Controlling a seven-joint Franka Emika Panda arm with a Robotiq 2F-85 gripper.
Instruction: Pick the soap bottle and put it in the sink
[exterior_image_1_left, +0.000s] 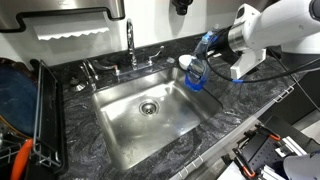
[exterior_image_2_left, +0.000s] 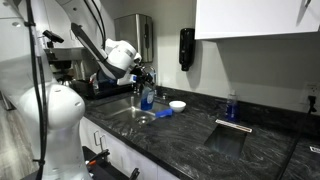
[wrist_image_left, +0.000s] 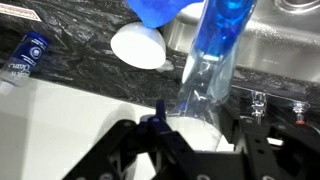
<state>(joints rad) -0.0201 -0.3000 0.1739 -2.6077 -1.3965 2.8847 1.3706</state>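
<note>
My gripper (wrist_image_left: 200, 132) is shut on the clear upper part of the soap bottle (wrist_image_left: 214, 60), whose blue liquid sits at the far end. In both exterior views the bottle (exterior_image_1_left: 196, 70) (exterior_image_2_left: 147, 97) hangs tilted in the gripper (exterior_image_1_left: 214, 52), lifted off the dark counter at the rim of the steel sink (exterior_image_1_left: 128, 112). The sink also shows in an exterior view (exterior_image_2_left: 128, 116) and at the wrist view's upper right (wrist_image_left: 290, 40). Its drain (exterior_image_1_left: 149, 106) is uncovered.
A white bowl (exterior_image_1_left: 185, 61) (wrist_image_left: 138, 45) and a flat blue sponge (exterior_image_2_left: 163, 113) (wrist_image_left: 160, 10) lie on the counter beside the bottle. A small dark blue bottle (wrist_image_left: 27, 55) (exterior_image_2_left: 232, 107) stands farther off. The faucet (exterior_image_1_left: 130, 45) is behind the sink, and a dish rack (exterior_image_1_left: 38, 110) stands beside it.
</note>
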